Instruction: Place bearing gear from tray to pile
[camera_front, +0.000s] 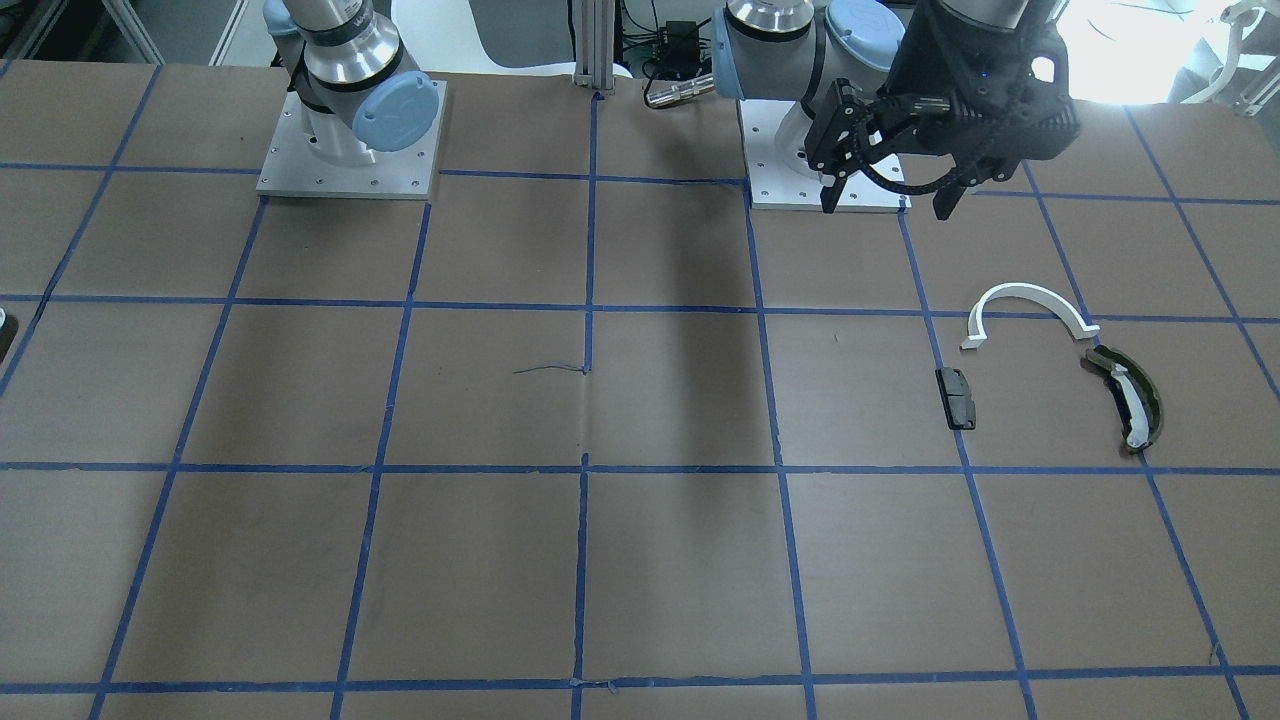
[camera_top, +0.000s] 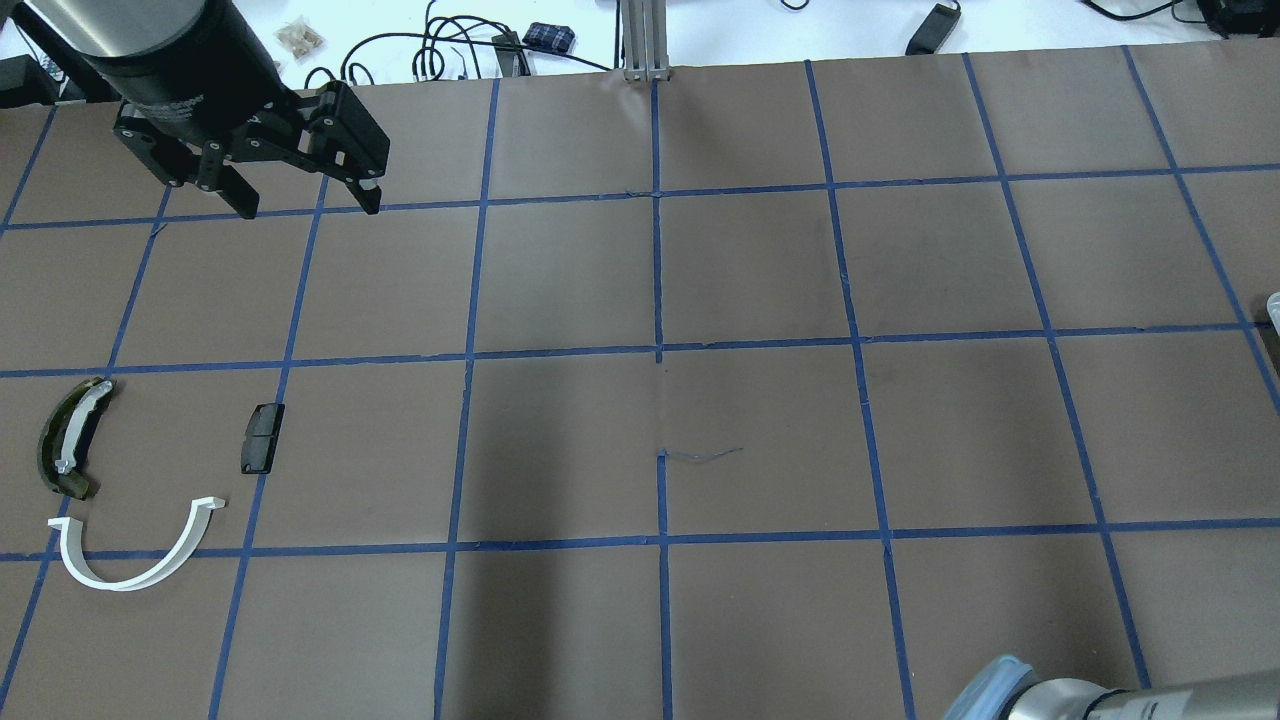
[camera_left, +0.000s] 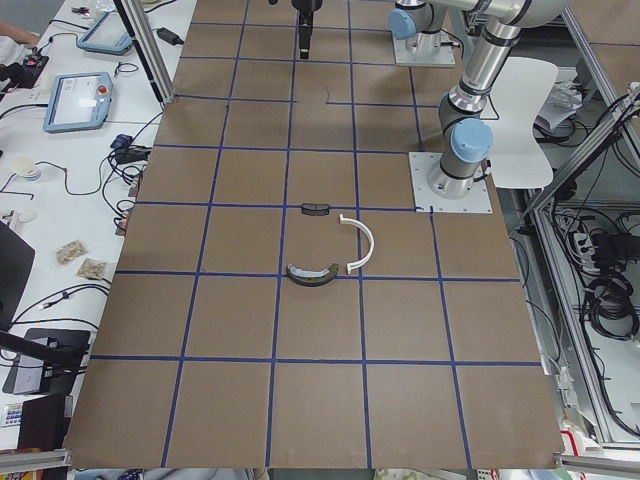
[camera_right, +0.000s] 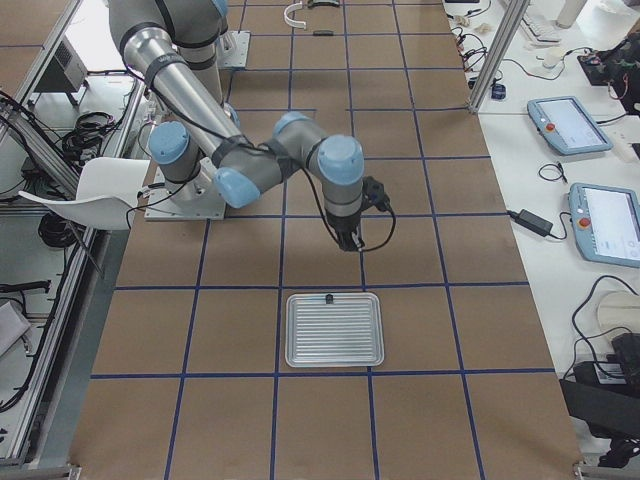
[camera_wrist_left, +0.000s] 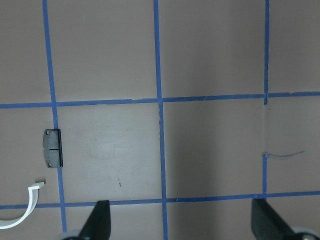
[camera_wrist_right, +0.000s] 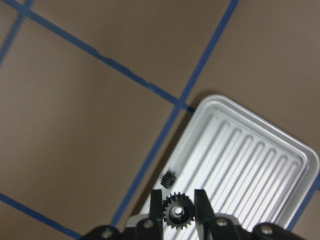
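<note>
A shallow silver metal tray (camera_wrist_right: 240, 165) with a ribbed floor and rounded corners lies under the right gripper (camera_wrist_right: 177, 197). In it, just inside the rim and a little ahead of the fingertips, sits one small black toothed gear (camera_wrist_right: 168, 178). The rest of the ribbed floor that shows is bare metal. The bearing gear (camera_wrist_right: 176, 212), a black toothed wheel with a pale round hub, is out of the tray and up between the right gripper's two dark fingers (camera_wrist_right: 156, 207). They are clamped on its teeth from either side, above the tray's near edge. The left gripper (camera_top: 310, 208) hangs over the brown paper-covered table (camera_front: 500, 400), which is ruled into squares by blue tape. Its black fingers (camera_wrist_left: 98, 222) stand wide apart with nothing between them. The pile lies loose on the table, well apart from the tray and off to one side of the left fingers. It holds a flat black rectangular pad (camera_front: 956, 397) lying nearest them. Beyond the pad are a smooth white plastic half-ring arc (camera_front: 1030, 300) with squared ends and an olive curved shoe (camera_front: 1130, 400) with a white strip along its inner curve. None of the three parts touches another.
</note>
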